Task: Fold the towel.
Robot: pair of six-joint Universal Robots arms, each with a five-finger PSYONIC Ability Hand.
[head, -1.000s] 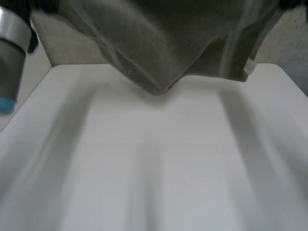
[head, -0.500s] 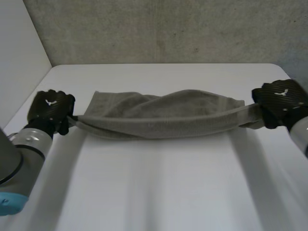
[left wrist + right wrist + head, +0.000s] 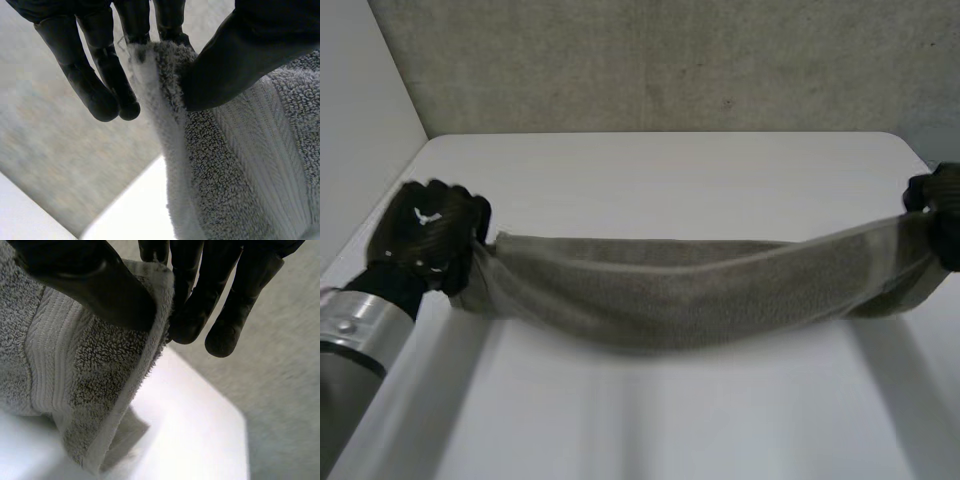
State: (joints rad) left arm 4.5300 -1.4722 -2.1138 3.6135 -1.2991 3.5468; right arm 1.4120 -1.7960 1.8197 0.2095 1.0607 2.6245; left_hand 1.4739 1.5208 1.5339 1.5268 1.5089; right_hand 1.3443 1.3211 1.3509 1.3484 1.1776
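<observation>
A grey-green towel (image 3: 700, 295) hangs stretched between my two hands, sagging in the middle just above the white table (image 3: 670, 170). My left hand (image 3: 425, 235) holds its left end. In the left wrist view the thumb (image 3: 240, 60) pinches the towel's edge (image 3: 165, 85) against the fingers (image 3: 100, 75). My right hand (image 3: 942, 205) holds the right end at the table's right side. In the right wrist view its thumb (image 3: 85, 280) presses the towel (image 3: 75, 370) against the fingers (image 3: 200, 295).
A rough grey wall (image 3: 670, 60) stands behind the table's far edge. A pale panel (image 3: 360, 130) rises along the left side. Bare tabletop lies in front of and behind the towel.
One second ago the towel hung high and close before the camera. It has come down, and since half a second ago both hands have drawn nearer to me and farther apart, the towel sagging more in the middle.
</observation>
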